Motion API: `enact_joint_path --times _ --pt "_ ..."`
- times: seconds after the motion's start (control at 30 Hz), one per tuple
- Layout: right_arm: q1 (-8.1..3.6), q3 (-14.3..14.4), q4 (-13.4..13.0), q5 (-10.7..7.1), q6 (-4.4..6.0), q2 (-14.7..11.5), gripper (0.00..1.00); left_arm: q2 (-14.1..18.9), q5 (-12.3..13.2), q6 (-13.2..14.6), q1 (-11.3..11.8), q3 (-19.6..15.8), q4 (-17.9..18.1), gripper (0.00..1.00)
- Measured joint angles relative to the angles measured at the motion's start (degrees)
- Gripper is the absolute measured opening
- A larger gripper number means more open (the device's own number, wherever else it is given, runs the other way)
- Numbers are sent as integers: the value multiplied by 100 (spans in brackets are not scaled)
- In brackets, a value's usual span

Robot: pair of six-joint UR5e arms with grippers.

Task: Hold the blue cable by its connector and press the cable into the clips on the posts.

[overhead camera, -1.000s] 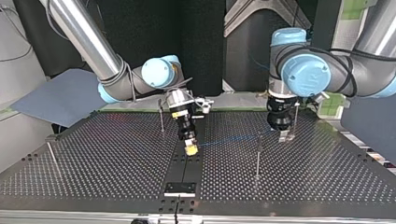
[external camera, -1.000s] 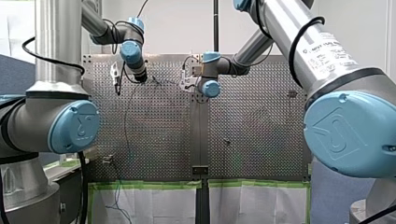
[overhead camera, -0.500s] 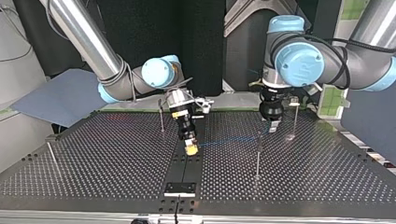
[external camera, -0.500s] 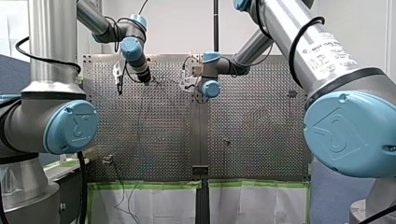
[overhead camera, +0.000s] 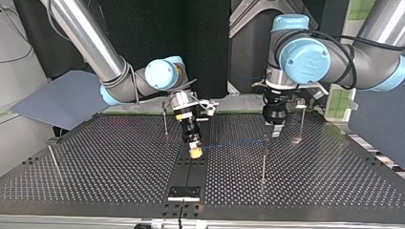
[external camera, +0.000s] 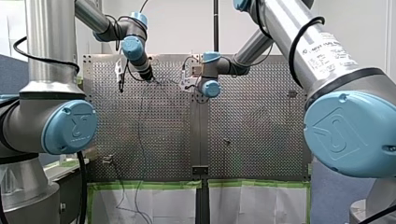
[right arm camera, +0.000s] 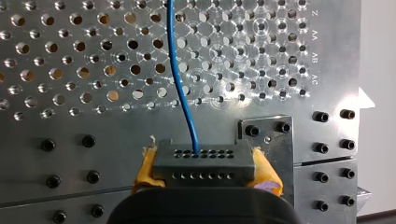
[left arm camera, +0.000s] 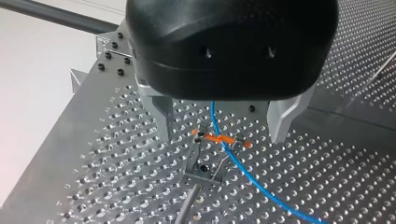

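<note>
Above the slim metal clip post [left arm camera: 201,169] on the perforated steel counter [left arm camera: 116,154], my left hand [left arm camera: 222,136] hangs spread wide. The thin blue cable [left arm camera: 243,170] runs through its gap, across the post's orange-tipped clip. Further along the cable from the post, my right hand [right arm camera: 205,171] pinches the dark grey connector block [right arm camera: 205,158].

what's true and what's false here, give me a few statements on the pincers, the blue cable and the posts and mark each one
1. My right pincer is shut on the connector. True.
2. My left pincer grips the blue cable. False: its fingers stand open and the cable passes between them.
3. A clip with orange parts sits just ahead of my left pincer. True.
4. The posts lie flat on the table. False: they stand upright.
</note>
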Motion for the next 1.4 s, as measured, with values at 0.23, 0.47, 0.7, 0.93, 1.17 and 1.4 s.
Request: enact_joint_path --times 0.23,0.47,0.7,0.93,1.17,1.4 --pt "-1 -1 19 13 0 0 0 2 -79 68 -5 0 38 100" --pt "-3 -1 52 40 0 0 0 2 -74 114 -4 0 91 100" --pt "-13 0 87 48 -15 0 0 2 -63 201 -2 0 123 100" --pt "-44 -2 132 99 -2 -1 0 2 -38 407 -37 0 173 100" --pt "-100 0 140 113 33 -1 0 -3 -138 662 -287 0 387 100" --pt "-115 0 156 116 41 -1 0 -181 -500 437 -672 0 764 100"
